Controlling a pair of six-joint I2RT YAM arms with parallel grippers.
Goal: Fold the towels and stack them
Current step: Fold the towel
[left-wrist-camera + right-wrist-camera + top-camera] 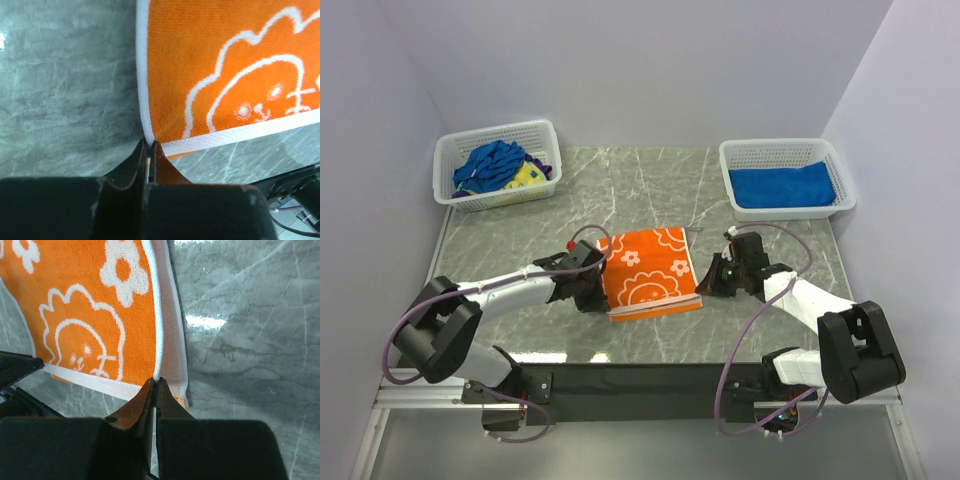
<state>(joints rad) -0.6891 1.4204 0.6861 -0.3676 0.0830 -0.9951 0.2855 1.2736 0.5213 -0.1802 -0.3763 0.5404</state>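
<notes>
Orange towel [648,270] sits pinched by left end effector [149,146], right end effector [155,382].

My feeds are bright, lit evenly from overhead. White glare sits on the tabletop [240,365] up and right of the right end effector [155,381]. The orange towel [90,300] just ahead reads sharp, while the finger bases nearest me are dark and soft.
</notes>
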